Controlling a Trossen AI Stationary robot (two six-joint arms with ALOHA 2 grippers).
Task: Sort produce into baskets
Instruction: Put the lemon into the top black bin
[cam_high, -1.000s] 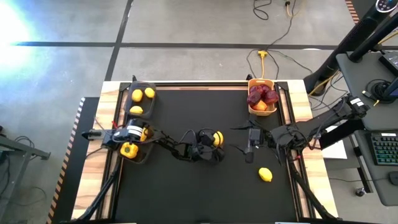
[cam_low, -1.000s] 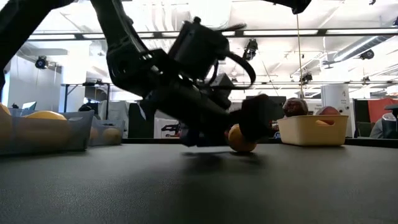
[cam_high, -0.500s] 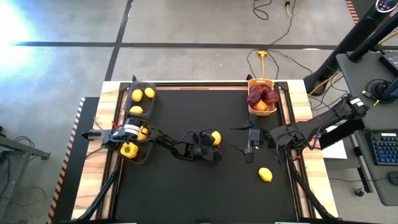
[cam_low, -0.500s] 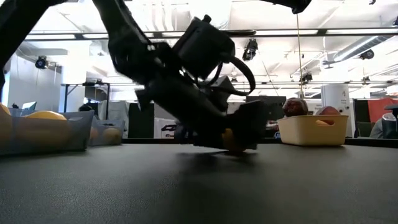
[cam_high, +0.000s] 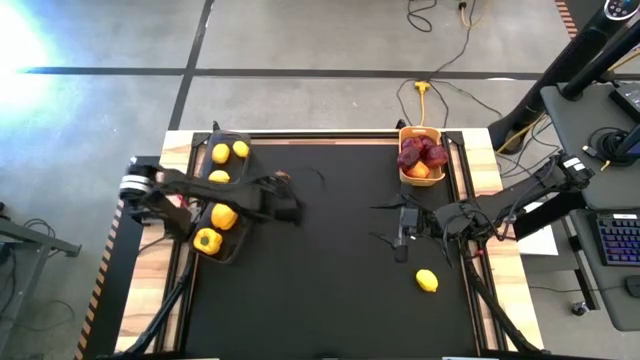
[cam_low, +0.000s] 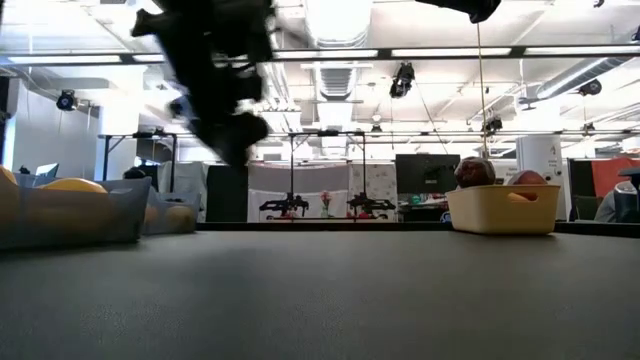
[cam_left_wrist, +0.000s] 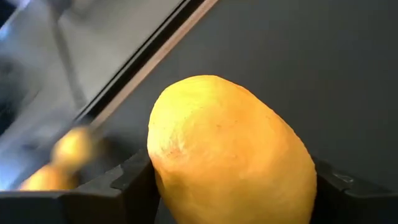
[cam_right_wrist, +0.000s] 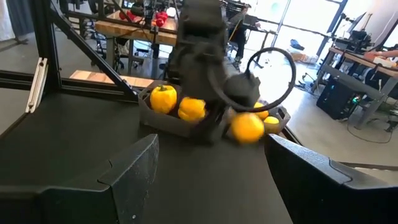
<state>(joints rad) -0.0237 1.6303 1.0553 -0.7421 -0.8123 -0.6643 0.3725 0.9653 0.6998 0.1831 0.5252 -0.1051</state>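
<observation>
Lemon (cam_left_wrist: 230, 155) fills the left wrist view, pinched between the two dark fingers of the left gripper (cam_high: 287, 208), whose jaws are closed on it. In the high view that gripper sits over the table (cam_high: 330, 300) just beside the black mesh basket (cam_high: 212, 142) at the table's left edge; the right wrist view shows the same lemon as a yellow blur under the left arm, next to the basket. The black basket holds yellow produce: three lemons (cam_high: 230, 152) toward the far end, two yellow bell peppers (cam_high: 207, 240) toward the near end.

The yellow-orange basket (cam_high: 421, 131) stands at the far right corner of the table, filled with dark red peppers (cam_high: 415, 150) and a reddish round fruit (cam_high: 419, 170). One loose lemon (cam_high: 427, 281) lies on the table toward the near right, well apart from both baskets.

The right gripper (cam_high: 404, 238) waits low over the right half of the table, between the yellow-orange basket and the loose lemon, its jaws spread wide with nothing between them.
</observation>
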